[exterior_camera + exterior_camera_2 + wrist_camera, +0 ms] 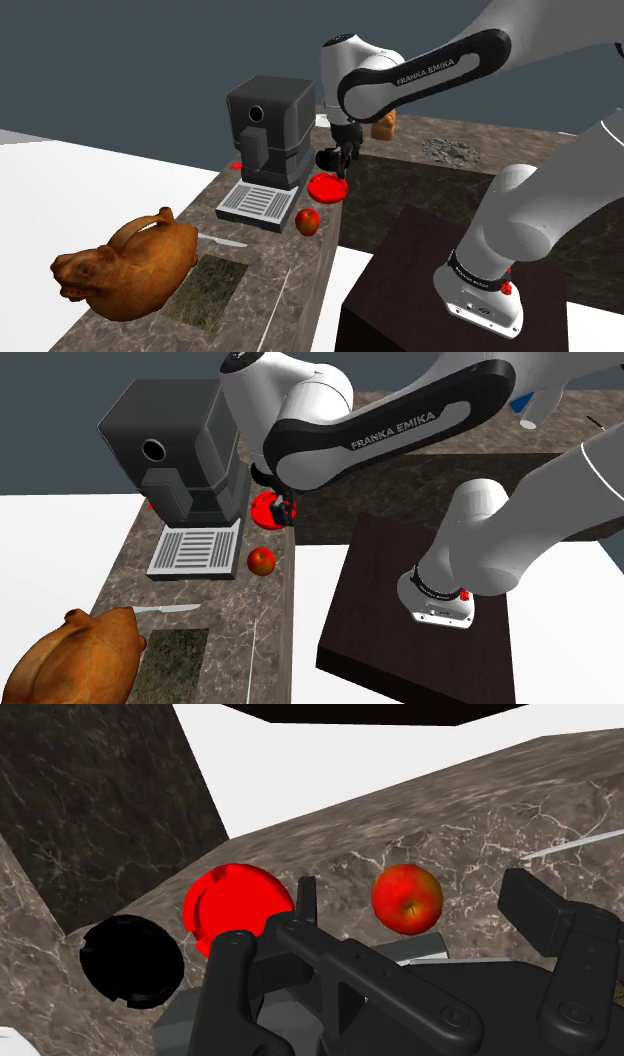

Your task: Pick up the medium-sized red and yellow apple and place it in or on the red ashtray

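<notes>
**Table.** The table [270,300] is a long top of dark, veined brown-grey stone. In the shoulder view it runs from 7 o'clock to 1 o'clock. It stands on a white floor [90,170], and a flat grey-blue wall [120,60] closes the room behind it. In the wrist view, a black area [340,712] shows past the floor.

**Items on the table.**
- A dark grey coffee machine [268,120] stands upright, with a pale slotted drip tray [257,203] at its foot.
- A brown glazed jug [125,265] shaped like an animal sits at the 7 o'clock end.
- A rough dark panel [208,290] is set into the top just beside the jug.
- A knife [165,609] lies flat between the panel and the drip tray.

**Task items.** The apple [308,221] is red with yellow patches. It rests on the table just beside the drip tray, at the tray's 3 o'clock and close to the table's edge. The round red ashtray [327,187] lies at 1 o'clock from the apple. The two are near each other but apart, with bare stone between them. A black round shape [132,961] sits just beside the ashtray on the side away from the apple. What it is cannot be told.

**Gripper.** The gripper [335,160] hangs over the ashtray. Its fingers stand apart and hold nothing. In the wrist view the apple lies beyond the fingers, untouched.

**Stand.** The stand [440,290] is a dark brown box on the floor, at 4 o'clock from the ashtray.
</notes>
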Controlling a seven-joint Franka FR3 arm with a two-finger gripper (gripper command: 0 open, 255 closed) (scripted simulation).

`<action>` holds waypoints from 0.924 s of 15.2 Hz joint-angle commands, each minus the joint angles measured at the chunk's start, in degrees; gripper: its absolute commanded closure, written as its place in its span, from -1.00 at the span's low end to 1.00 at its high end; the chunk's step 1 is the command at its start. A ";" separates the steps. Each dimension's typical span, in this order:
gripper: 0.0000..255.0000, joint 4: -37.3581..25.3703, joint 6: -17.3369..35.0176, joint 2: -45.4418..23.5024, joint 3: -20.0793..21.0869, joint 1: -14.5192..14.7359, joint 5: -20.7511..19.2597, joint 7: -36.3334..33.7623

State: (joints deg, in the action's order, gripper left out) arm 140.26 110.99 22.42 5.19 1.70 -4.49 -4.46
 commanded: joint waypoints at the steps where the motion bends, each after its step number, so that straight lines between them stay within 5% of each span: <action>1: -1.00 -0.38 3.67 -4.32 0.23 0.05 0.14 -0.50; 14: -1.00 -13.37 18.23 -33.96 1.59 1.10 -0.08 -3.59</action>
State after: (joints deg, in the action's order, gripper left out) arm 128.53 128.33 -8.88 6.61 2.54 -4.51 -7.61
